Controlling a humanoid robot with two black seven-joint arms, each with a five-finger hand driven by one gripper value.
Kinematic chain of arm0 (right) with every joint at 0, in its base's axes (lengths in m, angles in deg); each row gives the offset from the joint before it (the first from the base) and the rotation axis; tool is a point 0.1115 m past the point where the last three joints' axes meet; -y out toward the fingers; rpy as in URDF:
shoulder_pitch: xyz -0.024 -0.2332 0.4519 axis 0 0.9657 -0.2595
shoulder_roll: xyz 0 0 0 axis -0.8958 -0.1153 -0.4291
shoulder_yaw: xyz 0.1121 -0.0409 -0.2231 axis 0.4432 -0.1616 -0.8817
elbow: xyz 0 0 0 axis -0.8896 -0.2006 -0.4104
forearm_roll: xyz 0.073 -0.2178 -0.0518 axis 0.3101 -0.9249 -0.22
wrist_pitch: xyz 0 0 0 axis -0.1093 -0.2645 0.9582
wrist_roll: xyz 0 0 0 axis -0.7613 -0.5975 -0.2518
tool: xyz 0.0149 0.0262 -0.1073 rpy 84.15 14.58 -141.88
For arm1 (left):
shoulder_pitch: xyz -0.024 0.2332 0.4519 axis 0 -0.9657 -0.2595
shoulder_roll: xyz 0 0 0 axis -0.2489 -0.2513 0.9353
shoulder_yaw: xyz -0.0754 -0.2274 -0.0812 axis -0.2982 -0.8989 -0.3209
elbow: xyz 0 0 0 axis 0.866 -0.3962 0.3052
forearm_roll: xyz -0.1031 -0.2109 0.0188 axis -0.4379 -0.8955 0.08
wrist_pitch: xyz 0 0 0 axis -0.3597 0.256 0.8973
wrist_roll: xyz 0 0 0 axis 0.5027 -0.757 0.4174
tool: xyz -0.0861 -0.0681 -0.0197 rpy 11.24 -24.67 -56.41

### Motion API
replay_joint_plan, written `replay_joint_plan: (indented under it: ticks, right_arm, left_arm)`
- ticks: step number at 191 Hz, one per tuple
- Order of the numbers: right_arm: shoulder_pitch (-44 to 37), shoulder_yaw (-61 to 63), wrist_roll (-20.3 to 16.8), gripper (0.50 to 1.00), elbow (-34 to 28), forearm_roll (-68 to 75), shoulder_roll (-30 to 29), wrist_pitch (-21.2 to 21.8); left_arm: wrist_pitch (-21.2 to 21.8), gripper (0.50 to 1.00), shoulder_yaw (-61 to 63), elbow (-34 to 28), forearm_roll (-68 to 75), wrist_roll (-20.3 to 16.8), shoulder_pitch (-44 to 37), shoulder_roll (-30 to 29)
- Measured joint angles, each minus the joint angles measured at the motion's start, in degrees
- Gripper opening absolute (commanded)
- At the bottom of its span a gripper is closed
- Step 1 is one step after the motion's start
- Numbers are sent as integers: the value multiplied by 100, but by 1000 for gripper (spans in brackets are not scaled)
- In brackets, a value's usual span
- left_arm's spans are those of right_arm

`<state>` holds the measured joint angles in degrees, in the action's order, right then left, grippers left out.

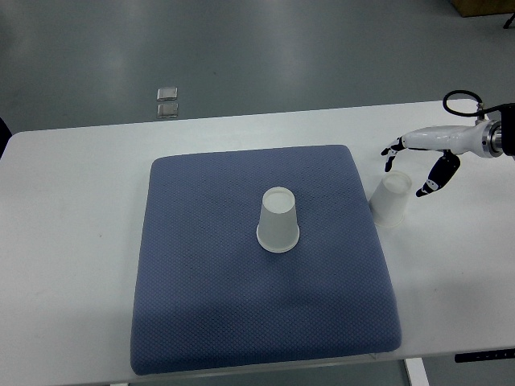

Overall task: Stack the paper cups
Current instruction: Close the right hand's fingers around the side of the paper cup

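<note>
Reaching for the second cup, nothing gripped yet

Nearest me, well to the left of my right hand point(412, 170) and lower in view, one paper cup point(278, 219) stands upside down in the middle of the blue mat point(201, 322). The other paper cup point(390, 199) sits on the white counter point(72, 241) just off the mat's right edge, directly under the hand's spread fingers, which hover over it without closing on it. I judge this the pick-up step; next I need to lower, close around that cup, then carry it left onto the one on the mat.
</note>
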<state>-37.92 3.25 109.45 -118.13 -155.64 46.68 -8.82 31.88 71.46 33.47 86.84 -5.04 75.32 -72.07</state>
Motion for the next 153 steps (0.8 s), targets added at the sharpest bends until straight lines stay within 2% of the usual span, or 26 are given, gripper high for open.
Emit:
replay_joint_plan:
  ticks: [55, 153]
  right_arm:
    - [212, -6, -25, 915, 20, -32, -125, -291]
    - [-32, 63, -17, 915, 39, 5, -21, -248]
  left_arm:
    - [0, 1000, 0, 0, 0, 0, 0, 0]
    - [0, 1000, 0, 0, 0, 0, 0, 0]
